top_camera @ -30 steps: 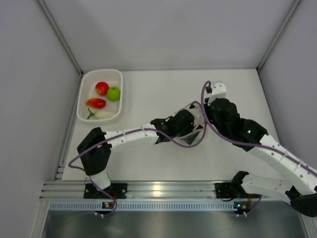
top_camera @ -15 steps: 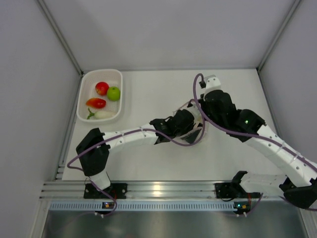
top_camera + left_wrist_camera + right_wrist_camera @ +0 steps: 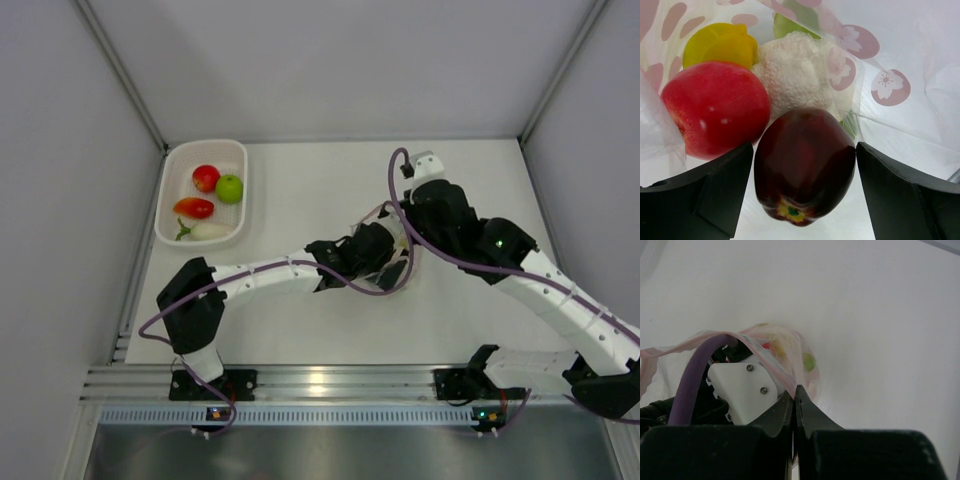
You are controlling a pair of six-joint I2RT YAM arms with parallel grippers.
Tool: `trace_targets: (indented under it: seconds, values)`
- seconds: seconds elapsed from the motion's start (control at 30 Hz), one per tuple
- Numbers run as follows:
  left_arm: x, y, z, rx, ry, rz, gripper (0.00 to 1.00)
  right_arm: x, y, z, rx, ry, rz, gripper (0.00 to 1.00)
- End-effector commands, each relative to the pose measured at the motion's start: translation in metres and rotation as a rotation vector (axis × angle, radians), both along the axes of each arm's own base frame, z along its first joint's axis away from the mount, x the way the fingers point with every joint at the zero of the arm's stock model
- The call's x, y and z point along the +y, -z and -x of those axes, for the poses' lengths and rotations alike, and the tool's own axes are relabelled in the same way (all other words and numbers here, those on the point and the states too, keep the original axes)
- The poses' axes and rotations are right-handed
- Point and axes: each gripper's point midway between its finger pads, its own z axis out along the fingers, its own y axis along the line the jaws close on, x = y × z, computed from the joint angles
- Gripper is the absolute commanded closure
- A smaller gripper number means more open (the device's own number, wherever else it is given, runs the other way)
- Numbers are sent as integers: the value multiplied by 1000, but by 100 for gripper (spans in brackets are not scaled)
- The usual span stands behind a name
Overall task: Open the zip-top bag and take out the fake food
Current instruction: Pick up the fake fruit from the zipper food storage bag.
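The right gripper (image 3: 794, 405) is pinching shut on the rim of the bag (image 3: 790, 347) at mid-table, seemingly holding its mouth open so the left gripper (image 3: 804, 147) can reach inside. Its jaws are standing wide apart, flanking a purple fruit (image 3: 805, 175). A red fruit (image 3: 715, 107), a yellow piece (image 3: 720, 45) and a white piece (image 3: 795, 75) are lying behind. The basket (image 3: 168, 190) is holding four more.

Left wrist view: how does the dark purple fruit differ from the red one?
The dark purple fruit is almost black, the red fruit bright. The purple lies between the left gripper's open fingers, the red off to the picture's left. The purple shows a yellow-green stem end, the red none. Both are glossy, inside the zip-top bag.
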Motion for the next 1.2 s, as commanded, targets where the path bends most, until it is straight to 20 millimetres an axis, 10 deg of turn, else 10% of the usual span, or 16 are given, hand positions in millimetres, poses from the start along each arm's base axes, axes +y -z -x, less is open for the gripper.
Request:
trace_targets:
  seconds: [0.0,0.53,1.17]
  values:
    - [9,29,3,56,-24,-76,10,19,-32,2,-57,-67,-86,100]
    - [5,-15,2,28,-51,35,98,23,-24,-5,-66,-55,-76,100]
    - [7,-76,-22,-90,-199,174,100,48,-11,-19,-83,-95,-109,100]
